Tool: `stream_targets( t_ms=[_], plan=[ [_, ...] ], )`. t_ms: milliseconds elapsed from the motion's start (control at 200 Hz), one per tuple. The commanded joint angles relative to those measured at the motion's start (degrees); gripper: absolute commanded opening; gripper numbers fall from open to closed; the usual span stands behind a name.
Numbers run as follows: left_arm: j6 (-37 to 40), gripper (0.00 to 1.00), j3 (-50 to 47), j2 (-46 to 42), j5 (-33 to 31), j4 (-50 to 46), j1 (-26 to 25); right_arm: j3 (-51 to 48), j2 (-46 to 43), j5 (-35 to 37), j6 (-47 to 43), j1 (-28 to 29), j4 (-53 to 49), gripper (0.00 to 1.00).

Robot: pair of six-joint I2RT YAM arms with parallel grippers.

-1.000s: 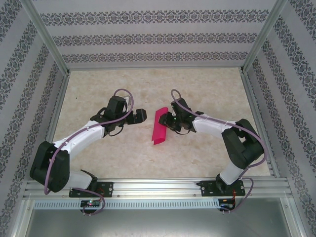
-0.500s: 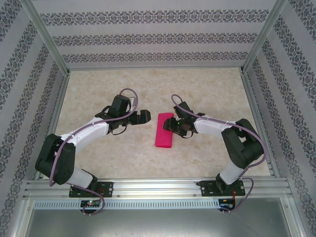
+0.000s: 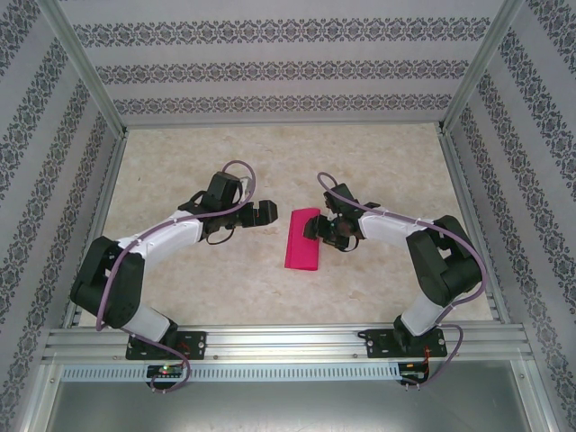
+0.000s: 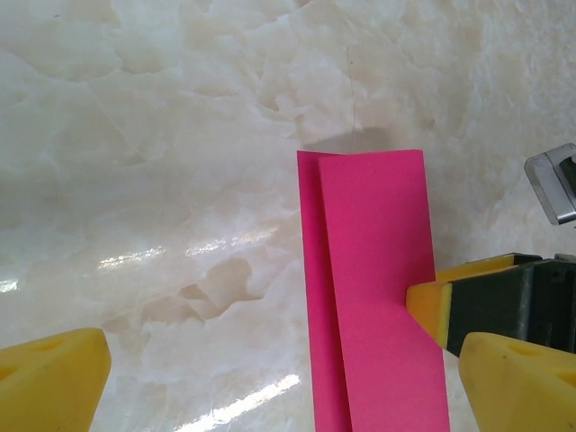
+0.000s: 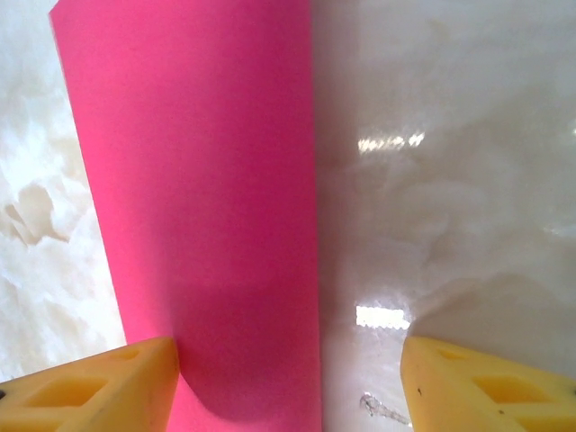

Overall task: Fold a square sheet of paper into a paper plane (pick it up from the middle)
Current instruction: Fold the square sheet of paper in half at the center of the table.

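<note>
1 folded pink sheet (image 3: 302, 240), ctr | marble-look tbl (image 3: 225, 279) | patterned walls (image 3: 288, 67)

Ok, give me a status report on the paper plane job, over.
Left gripper open, clear of the paper. Right gripper open at its right edge. Paper folded in half, flat on table. Nothing in the way.

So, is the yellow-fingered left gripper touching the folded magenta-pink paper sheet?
Apart. In the top view a strip of bare marbled table lies between the left gripper and the folded magenta-pink paper sheet.
</note>
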Motion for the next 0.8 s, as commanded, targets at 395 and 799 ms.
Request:
stream_targets(
  t_ms=[395, 799],
  plan=[
    [-0.26, 1.0, 2.25, 1.55, 1.12, 2.09, -1.48, 1.38, 1.83, 0.53, 3.16, 0.29, 1.49, 0.72],
    [0.08, 1.0, 2.64, 2.27, 1.57, 1.89, -1.8, 3.51, 4.59, 4.76, 5.01, 2.31, -2.27, 0.76]
  ],
)
